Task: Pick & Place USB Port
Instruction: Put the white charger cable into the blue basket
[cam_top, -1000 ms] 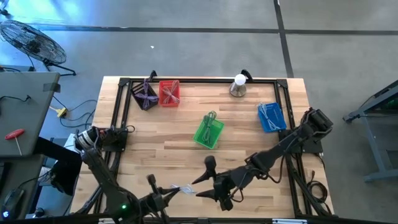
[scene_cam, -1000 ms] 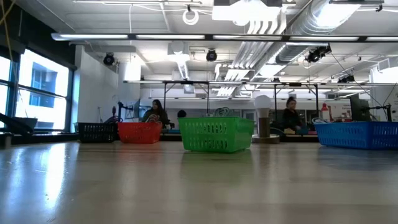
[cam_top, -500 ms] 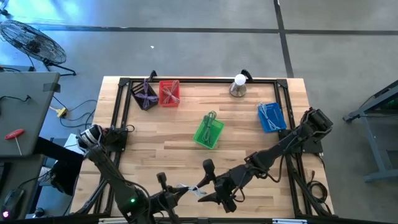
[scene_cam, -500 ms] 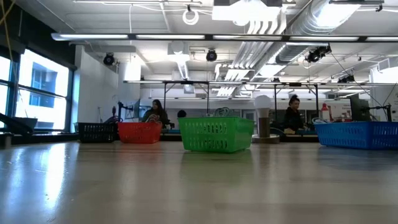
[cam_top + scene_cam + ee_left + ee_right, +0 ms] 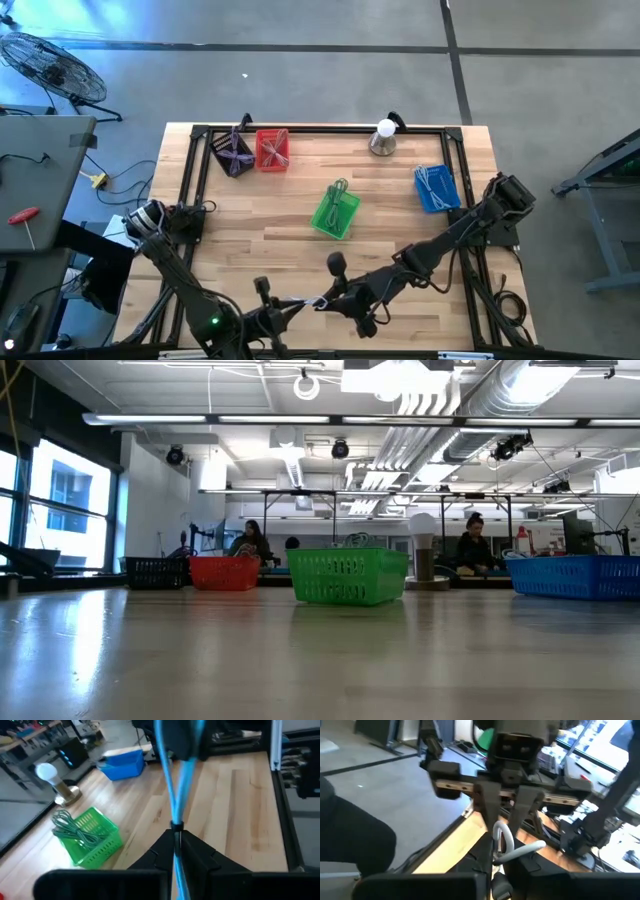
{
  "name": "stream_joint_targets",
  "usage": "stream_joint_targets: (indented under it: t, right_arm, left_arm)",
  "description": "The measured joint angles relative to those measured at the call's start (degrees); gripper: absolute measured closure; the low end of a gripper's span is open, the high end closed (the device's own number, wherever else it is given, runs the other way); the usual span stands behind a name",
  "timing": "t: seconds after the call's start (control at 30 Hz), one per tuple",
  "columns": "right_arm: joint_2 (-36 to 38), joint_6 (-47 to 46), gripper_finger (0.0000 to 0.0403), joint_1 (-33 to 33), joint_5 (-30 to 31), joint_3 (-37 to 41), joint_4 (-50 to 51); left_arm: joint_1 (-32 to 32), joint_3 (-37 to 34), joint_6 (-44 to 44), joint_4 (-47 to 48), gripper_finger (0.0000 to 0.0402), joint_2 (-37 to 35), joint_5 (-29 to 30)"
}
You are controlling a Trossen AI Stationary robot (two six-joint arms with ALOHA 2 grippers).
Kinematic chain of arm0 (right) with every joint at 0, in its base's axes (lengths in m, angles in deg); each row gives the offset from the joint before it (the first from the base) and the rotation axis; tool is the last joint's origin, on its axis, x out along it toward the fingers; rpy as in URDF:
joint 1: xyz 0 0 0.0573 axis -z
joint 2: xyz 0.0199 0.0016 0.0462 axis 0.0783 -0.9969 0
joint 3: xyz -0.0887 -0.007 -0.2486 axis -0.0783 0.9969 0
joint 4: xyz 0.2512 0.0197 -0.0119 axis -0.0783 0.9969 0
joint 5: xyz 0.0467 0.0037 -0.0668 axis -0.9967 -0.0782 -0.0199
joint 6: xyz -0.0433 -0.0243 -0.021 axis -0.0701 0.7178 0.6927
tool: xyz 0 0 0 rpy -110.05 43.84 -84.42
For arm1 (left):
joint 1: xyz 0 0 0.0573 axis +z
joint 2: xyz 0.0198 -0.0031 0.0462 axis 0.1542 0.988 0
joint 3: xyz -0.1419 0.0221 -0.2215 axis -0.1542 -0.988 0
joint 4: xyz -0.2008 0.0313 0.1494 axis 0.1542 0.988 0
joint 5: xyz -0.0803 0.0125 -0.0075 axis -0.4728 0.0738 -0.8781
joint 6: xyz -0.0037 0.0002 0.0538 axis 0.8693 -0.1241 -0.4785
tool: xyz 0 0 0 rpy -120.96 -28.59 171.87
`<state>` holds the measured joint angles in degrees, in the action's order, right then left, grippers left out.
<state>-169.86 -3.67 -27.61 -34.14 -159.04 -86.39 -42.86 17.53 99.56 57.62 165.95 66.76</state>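
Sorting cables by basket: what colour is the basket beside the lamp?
Blue basket, clearest in the high view.

From above, the light wooden worktop carries 4 small plastic baskets: a dark purple one touching a red one near the far edge, a green one in the middle and a blue one to the right. A white bulb on a metal base stands between red and blue. Near the front edge, the left end effector and right end effector meet at a pale cable.

Dark jointed arms (green indicator light)
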Motion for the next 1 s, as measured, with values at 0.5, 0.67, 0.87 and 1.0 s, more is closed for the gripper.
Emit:
stream_joint_targets:
  t: [0.5, 0.67, 0.87, 1.0]
  right_arm:
    - [-0.07, -4.99, 0.0394, -1.22, 19.94, 0.02, 10.93]
    - [-0.07, -9.11, 0.0397, -2.47, 36.06, 0.02, 20.65]
    - [1.42, -16.19, 0.0398, -2.71, 40.67, 0.04, 30.62]
    - [4.39, -19.52, 0.0399, -2.73, 44.48, 0.04, 37.36]
  left_arm:
    - [-2.49, 0.02, -18.56, -17.83, 0.027, -0.08, -12.67]
    - [-6.64, 0.02, -31.48, -21.21, 0.0263, -0.09, -14.83]
    - [-11.11, 0.02, -44.07, -29.68, 0.0263, -0.09, -18.4]
    - [-12.55, 0.02, -48.29, -33.98, 0.0263, -0.09, -19.19]
